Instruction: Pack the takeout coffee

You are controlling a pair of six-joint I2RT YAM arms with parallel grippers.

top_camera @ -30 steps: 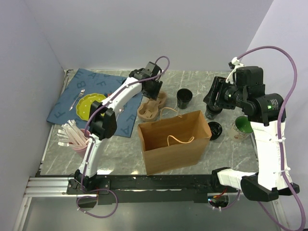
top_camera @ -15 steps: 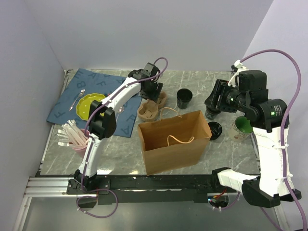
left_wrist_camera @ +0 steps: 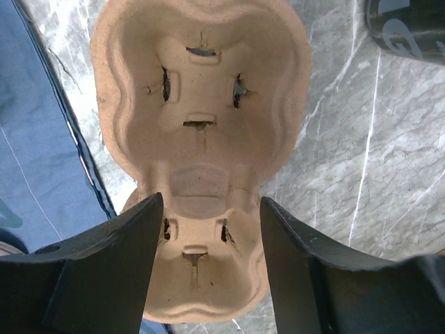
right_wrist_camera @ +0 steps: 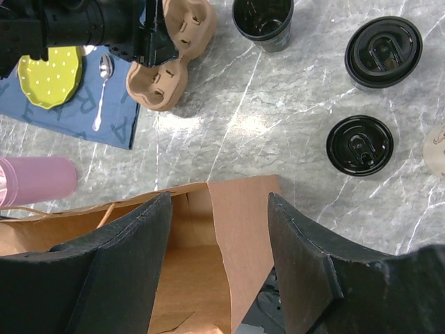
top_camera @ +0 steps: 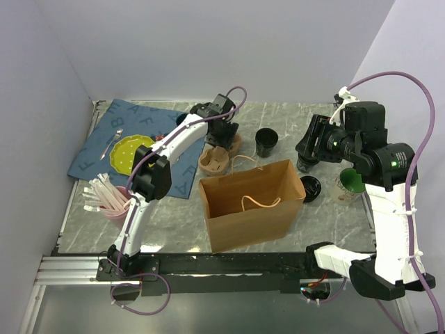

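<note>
Up above, the top camera shows the bag (top_camera: 250,205) standing open in the middle of the table, mouth up, so things can drop in. The left gripper (top_camera: 222,138) hangs over the carrier (top_camera: 214,160), most likely to pick it up. The right gripper (top_camera: 308,149) is near the coffee (top_camera: 306,165), which stands just right of the bag, partly hidden under that arm. A loose lid (top_camera: 310,188) lies close by, and a cup (top_camera: 265,141) with no lid stands behind the bag. On the left wrist camera, the two fingers (left_wrist_camera: 111,271) are wide apart, one on each side of the carrier's thin middle, holding nothing. I cannot tell if they touch it. A pale mark on the cup in the corner is cut off, so it cannot be read. On the right wrist camera, the fingers (right_wrist_camera: 118,257) are wide apart too, with nothing between them, above the bag's edge. The coffee sits at the top right, lid on. The mat (right_wrist_camera: 83,115) has big dark letters like A and R.
</note>
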